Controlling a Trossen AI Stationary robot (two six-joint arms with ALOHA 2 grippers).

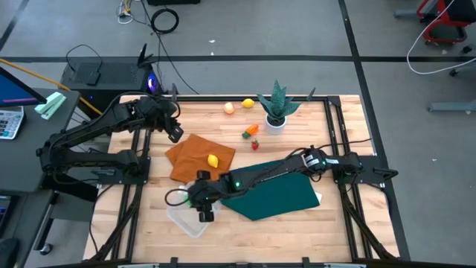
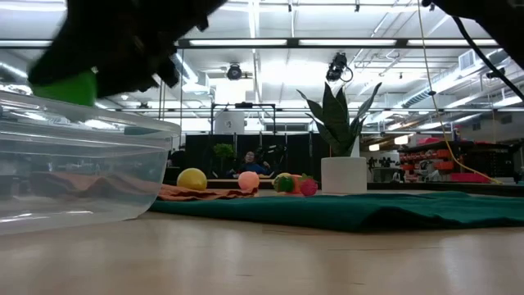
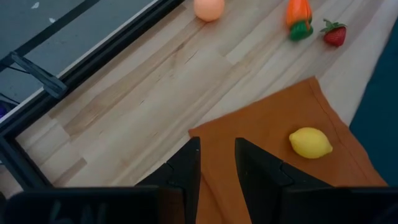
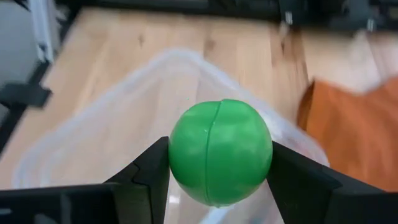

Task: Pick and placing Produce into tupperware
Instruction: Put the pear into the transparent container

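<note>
Gripping a green ball (image 4: 220, 151) over the tupperware (image 4: 118, 118), the right end effector (image 4: 219, 163); left end effector (image 3: 216, 163) narrow, empty.

No legible text, apparently.

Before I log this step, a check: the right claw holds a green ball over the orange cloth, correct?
Not quite. The right claw holds the green ball over the clear tub, not the orange cloth, which lies beside it. The right wrist view shows this.

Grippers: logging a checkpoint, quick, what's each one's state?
Left end effector: open, empty.
Right end effector: shut on round green toy fruit, above clear plastic tub.
</note>
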